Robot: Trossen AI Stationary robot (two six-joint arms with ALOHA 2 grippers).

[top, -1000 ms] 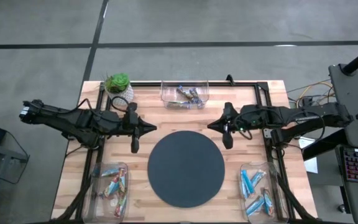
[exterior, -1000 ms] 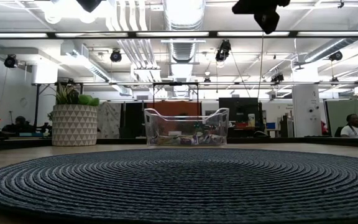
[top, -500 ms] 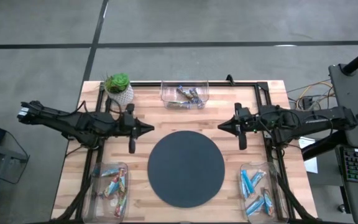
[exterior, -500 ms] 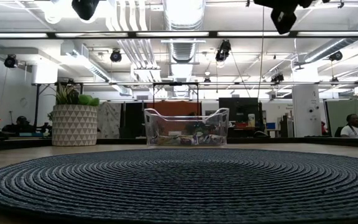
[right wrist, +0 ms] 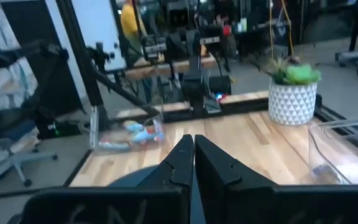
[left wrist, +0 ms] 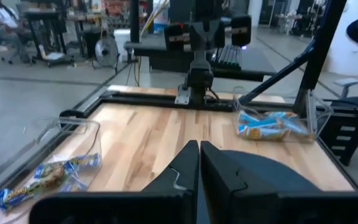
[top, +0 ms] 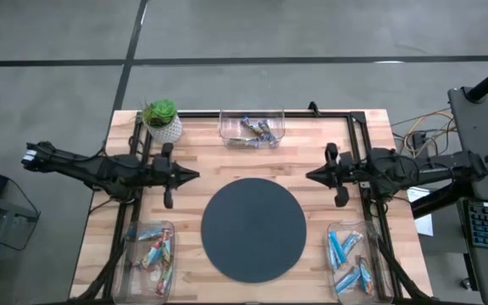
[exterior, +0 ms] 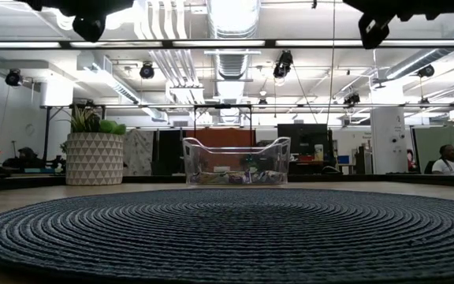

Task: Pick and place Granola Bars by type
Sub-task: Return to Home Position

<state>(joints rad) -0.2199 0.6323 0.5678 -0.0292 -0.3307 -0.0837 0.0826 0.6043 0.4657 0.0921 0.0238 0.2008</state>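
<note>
The granola bars lie in three clear bins: red and green ones in the near-left bin (top: 151,252), blue ones in the near-right bin (top: 350,258), darker mixed ones in the far bin (top: 252,129). The same bars show as blue ones (left wrist: 269,124) and mixed ones (left wrist: 45,179) in the left wrist view. My left gripper (top: 195,175) hangs shut and empty over the table's left part, pointing level toward the right. My right gripper (top: 308,176) mirrors it on the right side, shut and empty. Both wrist views show the fingers closed together, the left (left wrist: 199,155) and the right (right wrist: 192,149).
A large dark round mat (top: 253,229) lies on the wooden table between the two near bins. A potted plant (top: 161,119) stands at the far-left corner. Black frame rails (top: 358,127) run along the far and side edges. A person (exterior: 448,162) sits in the room beyond.
Both grippers have drawn back from the table's middle, the left toward the left edge and the right toward the right edge. The left has sunk a little, and both have tipped to level. They have stayed shut, and no bar has moved.
</note>
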